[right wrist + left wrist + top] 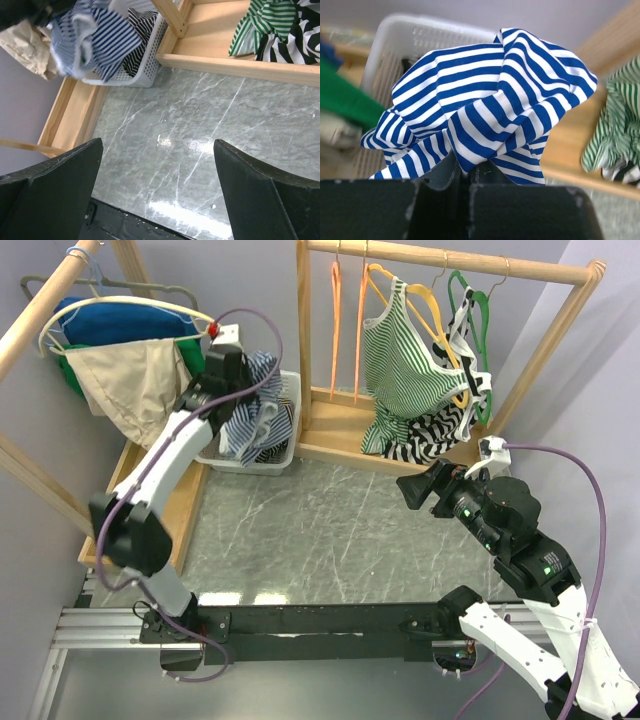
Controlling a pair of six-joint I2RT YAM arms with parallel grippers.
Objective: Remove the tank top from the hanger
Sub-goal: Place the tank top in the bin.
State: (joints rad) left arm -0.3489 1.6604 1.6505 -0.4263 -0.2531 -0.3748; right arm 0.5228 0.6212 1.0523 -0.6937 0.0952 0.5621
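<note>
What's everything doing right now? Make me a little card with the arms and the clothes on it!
left gripper: shut on the blue striped top, over the white basket
right gripper: open, holding nothing, above the table
green striped top: hanging on the yellow hanger on the wooden rack
black-and-white top: next to it, seemingly on the green hanger
orange hanger: bare
</note>
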